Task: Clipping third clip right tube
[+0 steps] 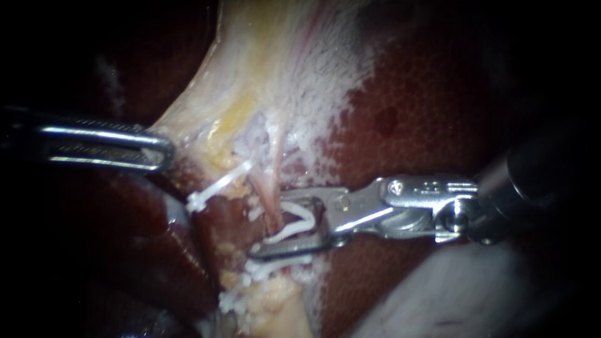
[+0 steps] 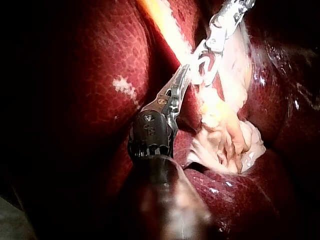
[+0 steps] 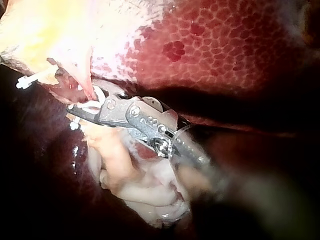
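Closest in, the right instrument (image 1: 270,223) is bright steel with flat, hinged jaws. They stand partly apart, clenched only on the clip (image 1: 289,231) they carry. That clip is a smooth white plastic band bent into a curve, and it touches a jaw on each side. The right tube (image 1: 268,194), a thin, moist, pinkish strand, runs between the jaws and into the bend of the clip. The clip straddles the tube without being pressed flat on it.

Just beyond the lower jaw, on the same strand, sits a lower clip (image 1: 269,269), white and closed. Past it are small white knobs (image 1: 233,302), too small to make out. Ahead of the jaw tips a slanted clip (image 1: 216,186), also white, lies across a neighbouring strand. In the right wrist view a glossy, pale lump (image 3: 140,185) lies under the shaft.

Beyond the upper jaw a sheet (image 1: 269,75) of yellowish-white, fibrous tissue fans away from the tube. Around everything lies the liver (image 1: 426,112), dark red, wet and finely mottled.

Farthest off, well ahead of the jaw tips, is the left instrument (image 1: 168,150). Its polished, slotted jaws lie together, nipping the edge of the sheet, which is drawn to a point there. Nothing lies across the clip or the tube in the endoscope view.
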Robot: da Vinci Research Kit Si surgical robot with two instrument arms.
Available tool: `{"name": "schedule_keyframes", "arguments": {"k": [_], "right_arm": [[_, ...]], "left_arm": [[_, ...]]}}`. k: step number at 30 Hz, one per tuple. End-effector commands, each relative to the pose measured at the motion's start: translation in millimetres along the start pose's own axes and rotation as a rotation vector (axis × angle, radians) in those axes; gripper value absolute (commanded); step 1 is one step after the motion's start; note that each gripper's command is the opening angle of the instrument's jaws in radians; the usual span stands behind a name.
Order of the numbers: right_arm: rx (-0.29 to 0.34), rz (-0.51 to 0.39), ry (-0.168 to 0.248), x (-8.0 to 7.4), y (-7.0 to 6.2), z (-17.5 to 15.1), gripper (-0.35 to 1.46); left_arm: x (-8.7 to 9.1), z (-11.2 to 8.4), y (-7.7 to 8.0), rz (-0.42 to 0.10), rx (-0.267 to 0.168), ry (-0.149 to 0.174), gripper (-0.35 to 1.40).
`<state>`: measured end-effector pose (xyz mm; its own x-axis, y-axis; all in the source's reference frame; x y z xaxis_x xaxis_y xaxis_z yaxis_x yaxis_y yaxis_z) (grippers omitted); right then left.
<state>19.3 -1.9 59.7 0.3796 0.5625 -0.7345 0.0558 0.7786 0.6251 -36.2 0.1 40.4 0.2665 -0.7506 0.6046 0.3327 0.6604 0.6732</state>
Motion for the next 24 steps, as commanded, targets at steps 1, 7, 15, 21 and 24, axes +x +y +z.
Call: {"name": "schedule_keyframes", "arguments": {"k": [1, 7, 15, 21, 24], "right_arm": [[-0.007, -0.002, 0.002, -0.1, 0.0, -0.1, 0.06], [-0.029, 0.020, 0.009, -0.4, -0.2, -0.7, -0.21], [-0.029, 0.026, 0.009, -0.5, -0.3, -0.8, -0.31], [-0.028, 0.025, 0.009, -0.5, -0.3, -0.8, -0.31], [-0.028, 0.025, 0.009, -0.6, -0.3, -0.8, -0.31]], "left_arm": [[0.0, 0.0, 0.0, 0.000, 0.000, 0.000, -0.35], [0.0, 0.0, 0.0, 0.000, 0.000, 0.000, -0.35], [0.0, 0.0, 0.0, 0.000, 0.000, 0.000, -0.35], [0.0, 0.0, 0.0, 0.000, 0.000, 0.000, -0.35], [0.0, 0.0, 0.0, 0.000, 0.000, 0.000, -0.35]]}}
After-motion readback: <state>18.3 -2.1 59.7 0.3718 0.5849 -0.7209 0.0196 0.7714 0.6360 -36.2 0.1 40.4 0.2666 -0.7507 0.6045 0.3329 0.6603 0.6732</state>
